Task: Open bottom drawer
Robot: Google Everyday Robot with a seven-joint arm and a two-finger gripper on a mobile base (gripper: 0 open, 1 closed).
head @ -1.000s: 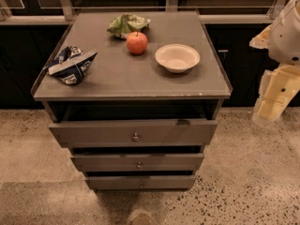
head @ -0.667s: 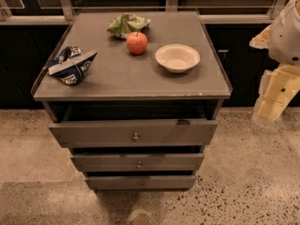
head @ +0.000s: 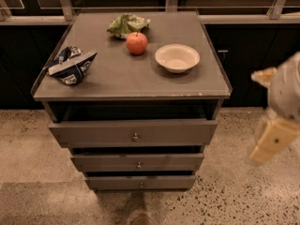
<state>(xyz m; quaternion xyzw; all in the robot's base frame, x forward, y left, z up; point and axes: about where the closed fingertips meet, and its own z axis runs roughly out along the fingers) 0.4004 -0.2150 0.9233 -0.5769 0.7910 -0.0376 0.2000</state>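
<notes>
The bottom drawer (head: 140,182) is the lowest and narrowest grey-brown front of the cabinet, with a small round metal knob (head: 140,185) at its middle. Its front sits back from the two drawer fronts above it. My gripper (head: 267,145) is a cream-coloured piece hanging at the right edge of the view. It is well to the right of the cabinet, at about the height of the top drawer (head: 135,132), and touches nothing.
On the cabinet top (head: 117,74) lie a red apple (head: 137,43), a white bowl (head: 177,57), a green bag (head: 127,24) and a blue-white chip bag (head: 71,65). The middle drawer (head: 138,162) lies between top and bottom. Speckled floor surrounds the cabinet; dark panels stand behind.
My arm and gripper have dropped lower at the right edge of the view. The drawers and the things on top have not moved.
</notes>
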